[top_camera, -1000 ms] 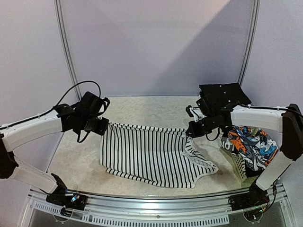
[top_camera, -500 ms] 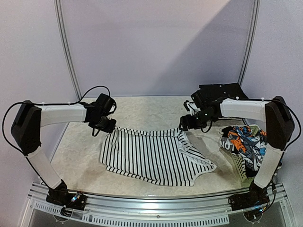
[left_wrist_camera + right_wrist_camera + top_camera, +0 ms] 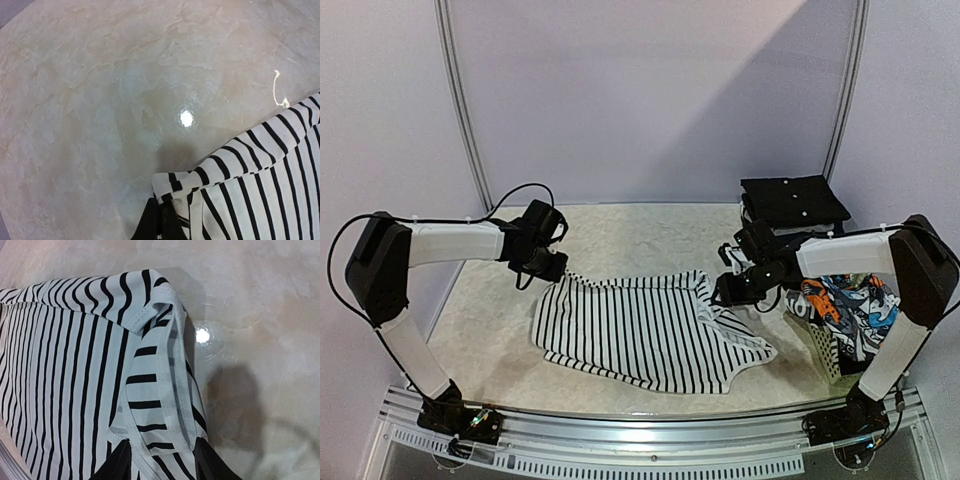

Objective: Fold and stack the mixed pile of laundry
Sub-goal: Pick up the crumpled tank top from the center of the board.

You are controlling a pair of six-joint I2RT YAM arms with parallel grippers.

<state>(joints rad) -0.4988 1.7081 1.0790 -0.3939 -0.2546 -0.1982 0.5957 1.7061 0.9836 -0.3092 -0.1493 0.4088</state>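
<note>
Finding: the striped garment (image 3: 640, 335) lies spread and mostly flat at the centre of the tabletop (image 3: 620, 235), ready for its first fold.

Left pincer (image 3: 548, 266) is clamped tight on the garment's 10 o'clock corner. I judge this anchors that edge so the cloth can be tensioned.

Right pincer (image 3: 732, 292) sits at the 2 o'clock corner, fingers (image 3: 120, 462) parted either side of a bunched hem band. I see no firm pinch, so a clean matching grip is needed before any lift.

The printed garment (image 3: 850, 305) sits in the pale green lattice basket (image 3: 825, 360) at 3 o'clock, unprocessed. A black folded cloth (image 3: 795, 198) rests at 1 o'clock, likely the stacking spot.
</note>
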